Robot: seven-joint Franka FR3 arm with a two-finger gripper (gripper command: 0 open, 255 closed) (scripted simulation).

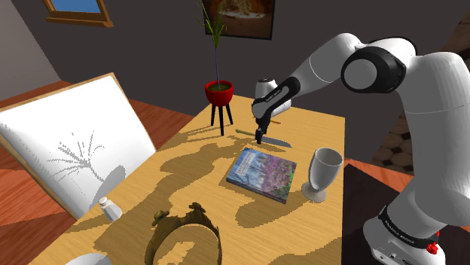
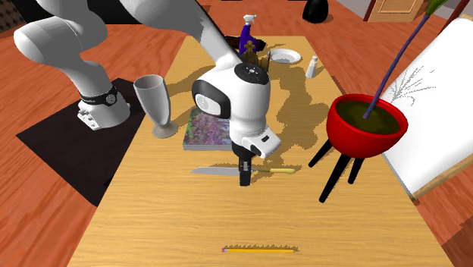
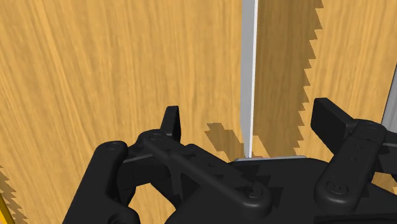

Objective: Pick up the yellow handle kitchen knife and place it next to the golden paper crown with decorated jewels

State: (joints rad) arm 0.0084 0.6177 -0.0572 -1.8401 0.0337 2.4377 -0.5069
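Over the knife, gripper (fingers apart)

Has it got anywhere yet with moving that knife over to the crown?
Nothing finished: the knife stands on its edge on the table, far from the crown. In hand: the gripper is down over it, open fingers either side of the blade. Left: close, lift, carry, set it beside the crown.
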